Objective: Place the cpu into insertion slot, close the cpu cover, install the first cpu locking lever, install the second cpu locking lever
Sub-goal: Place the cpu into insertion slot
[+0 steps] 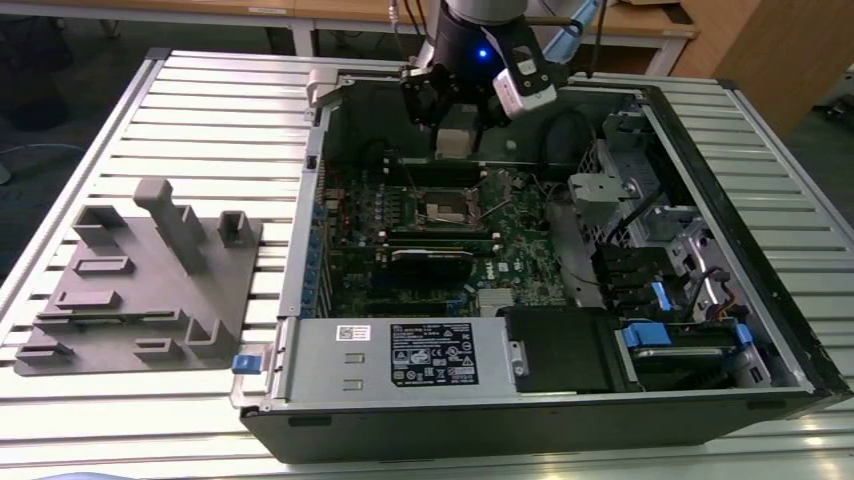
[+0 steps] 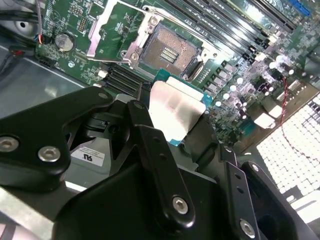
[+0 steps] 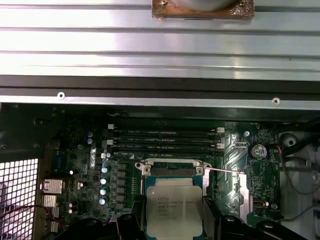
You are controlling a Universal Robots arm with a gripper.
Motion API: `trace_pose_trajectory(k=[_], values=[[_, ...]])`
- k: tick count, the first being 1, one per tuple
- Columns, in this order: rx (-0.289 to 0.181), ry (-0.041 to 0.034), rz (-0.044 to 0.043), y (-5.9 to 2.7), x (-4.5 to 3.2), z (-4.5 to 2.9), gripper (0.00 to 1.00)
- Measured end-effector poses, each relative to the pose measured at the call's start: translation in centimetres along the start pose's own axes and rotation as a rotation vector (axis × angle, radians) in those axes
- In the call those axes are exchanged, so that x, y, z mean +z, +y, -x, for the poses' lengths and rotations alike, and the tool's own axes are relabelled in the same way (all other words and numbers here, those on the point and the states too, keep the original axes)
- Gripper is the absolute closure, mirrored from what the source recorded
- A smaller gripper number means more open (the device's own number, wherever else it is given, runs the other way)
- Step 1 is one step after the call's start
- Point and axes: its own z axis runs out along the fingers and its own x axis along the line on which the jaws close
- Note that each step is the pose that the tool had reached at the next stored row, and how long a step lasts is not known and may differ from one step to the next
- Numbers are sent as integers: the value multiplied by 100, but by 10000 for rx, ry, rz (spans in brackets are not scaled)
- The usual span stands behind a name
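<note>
Near the insertion slot (image 2: 172, 52), cpu (image 3: 174, 205) (printed top) in hand (image 3: 173, 223)

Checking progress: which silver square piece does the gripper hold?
The cpu, solid-topped, in the gripper; the cut-out cpu cover is open beside the empty insertion slot.

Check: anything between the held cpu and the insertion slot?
Nothing. In the second wrist view, the held silver-topped square cpu sits clear of the open dark-centred, silver-rimmed insertion slot, with no object between.
</note>
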Motion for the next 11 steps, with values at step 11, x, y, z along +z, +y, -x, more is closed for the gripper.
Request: trace_pose_trajectory(k=[11], values=[[-227,-52,-8,-20,117,-10,46]])
